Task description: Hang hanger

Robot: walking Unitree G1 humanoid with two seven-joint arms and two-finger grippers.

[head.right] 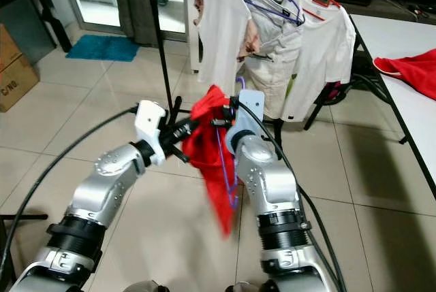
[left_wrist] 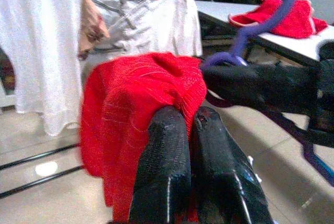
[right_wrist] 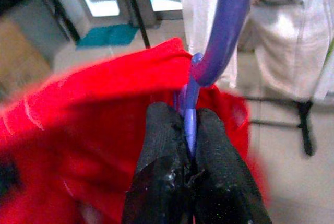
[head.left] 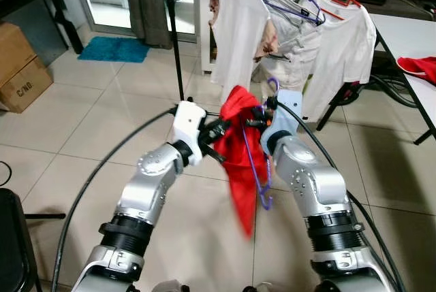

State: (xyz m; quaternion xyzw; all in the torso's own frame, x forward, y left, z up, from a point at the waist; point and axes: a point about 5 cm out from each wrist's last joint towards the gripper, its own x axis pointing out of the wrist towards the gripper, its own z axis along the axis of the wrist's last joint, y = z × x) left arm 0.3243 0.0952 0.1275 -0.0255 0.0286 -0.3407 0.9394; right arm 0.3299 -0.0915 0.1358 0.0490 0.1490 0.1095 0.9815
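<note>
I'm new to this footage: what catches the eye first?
A red garment on a purple hanger hangs mid-frame between both arms: the right tool pinches the hanger's neck, the left tool grips the cloth. Behind stands a rack of white shirts.

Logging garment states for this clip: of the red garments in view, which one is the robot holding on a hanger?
The red garment draped on the purple hanger, gripped by the left gripper and right gripper. The other red cloth lies on the white table.
</note>
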